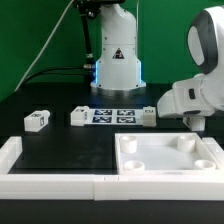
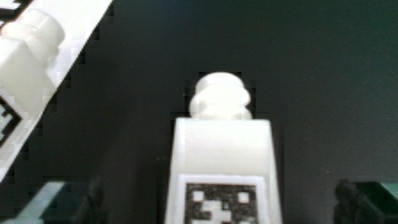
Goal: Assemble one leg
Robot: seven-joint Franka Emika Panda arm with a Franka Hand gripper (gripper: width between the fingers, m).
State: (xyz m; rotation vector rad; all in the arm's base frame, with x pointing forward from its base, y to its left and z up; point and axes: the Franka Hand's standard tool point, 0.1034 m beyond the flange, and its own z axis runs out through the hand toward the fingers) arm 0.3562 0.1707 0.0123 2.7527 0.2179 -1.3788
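Observation:
In the wrist view a white leg (image 2: 222, 140) with a rounded tip and a black-and-white tag on its face lies between my fingers. My gripper (image 2: 217, 202) is open: the dark fingertips (image 2: 59, 200) stand on either side of the leg with a gap on each side. In the exterior view the gripper (image 1: 197, 122) is low at the far edge of the large white square plate (image 1: 170, 172), and that leg shows just below the arm's white hand. Three more legs lie on the black table: one far left (image 1: 38, 121), one (image 1: 78, 117) and one (image 1: 147, 115) at the marker board's ends.
The marker board (image 1: 112, 116) lies mid-table in front of the robot base. A low white wall (image 1: 40, 165) runs along the front and left. In the wrist view a long white part (image 2: 45, 50) lies slantwise beside the leg; which part it is I cannot tell.

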